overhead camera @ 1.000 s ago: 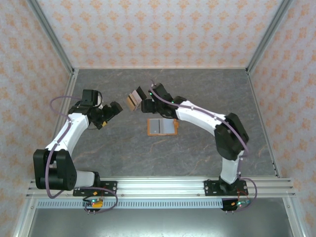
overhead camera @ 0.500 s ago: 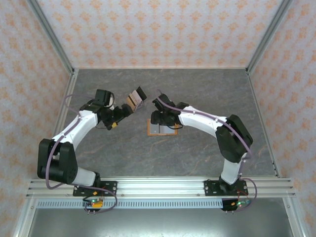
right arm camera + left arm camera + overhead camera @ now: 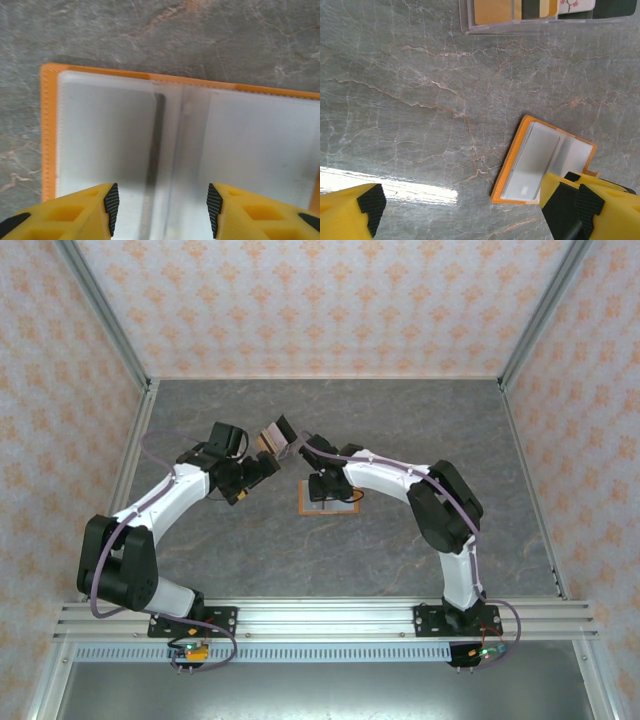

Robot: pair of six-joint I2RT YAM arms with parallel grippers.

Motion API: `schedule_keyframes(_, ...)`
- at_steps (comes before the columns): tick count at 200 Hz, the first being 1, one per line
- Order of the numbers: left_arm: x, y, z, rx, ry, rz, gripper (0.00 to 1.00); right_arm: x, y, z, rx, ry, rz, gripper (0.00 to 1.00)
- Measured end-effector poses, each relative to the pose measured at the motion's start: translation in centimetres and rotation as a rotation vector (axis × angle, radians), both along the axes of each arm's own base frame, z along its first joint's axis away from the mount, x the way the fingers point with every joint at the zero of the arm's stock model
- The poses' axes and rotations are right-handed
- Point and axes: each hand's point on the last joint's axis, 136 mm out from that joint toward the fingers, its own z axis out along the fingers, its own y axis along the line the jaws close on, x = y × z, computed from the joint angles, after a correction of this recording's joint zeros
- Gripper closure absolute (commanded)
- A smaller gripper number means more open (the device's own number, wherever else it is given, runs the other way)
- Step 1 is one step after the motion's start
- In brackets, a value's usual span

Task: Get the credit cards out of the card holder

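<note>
The card holder (image 3: 341,503) lies open on the table, orange rim round a pale grey inner face (image 3: 100,130). My right gripper (image 3: 162,207) hovers just above it, open, its pads (image 3: 111,205) either side of the middle fold, where a dark slit runs; nothing is gripped. In the top view the right gripper (image 3: 322,484) covers the holder's back middle part. My left gripper (image 3: 472,210) is wide open and empty beside the holder (image 3: 540,160). A brown card (image 3: 492,10), a dark card (image 3: 535,6) and a whitish card (image 3: 577,5) stand in a clear tray.
The clear tray (image 3: 275,436) with the cards sits just behind the two grippers, near the table's middle. Grey marbled table (image 3: 400,430) with metal rails and patterned walls round it. My left gripper (image 3: 262,470) is close to the tray and to the right arm.
My right gripper left the tray, came down over the open holder, and its jaws narrowed. The left arm swung right, toward the tray and the holder.
</note>
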Motion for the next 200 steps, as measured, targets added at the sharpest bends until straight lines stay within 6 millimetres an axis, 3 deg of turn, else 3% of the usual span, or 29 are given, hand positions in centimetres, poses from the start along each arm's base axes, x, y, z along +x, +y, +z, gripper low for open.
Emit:
schedule_keyframes(47, -0.3, -1.7, -1.3, -0.008, 0.034, -0.046, 0.0, 0.3, -0.7, -1.4, -0.087, 0.016, 0.036, 0.5)
schedule_keyframes(94, -0.8, -3.4, -2.6, -0.034, 0.033, -0.103, 0.05, 0.4, -0.9, -1.3, -0.099, 0.01, 0.046, 0.58)
schedule_keyframes(115, -0.9, -4.1, -3.4, -0.048, 0.042, -0.12, 0.14, 0.5, -1.2, -1.6, -0.093, 0.019, 0.042, 0.58)
schedule_keyframes(140, -0.8, -5.3, -4.2, -0.071, 0.05, -0.148, 0.34, 0.6, -1.3, -1.6, -0.057, 0.029, 0.038, 0.59)
schedule_keyframes(200, -1.2, -9.2, -4.3, -0.118, 0.047, -0.234, 0.62, 0.5, -1.4, -1.6, 0.004, 0.016, 0.027, 0.62)
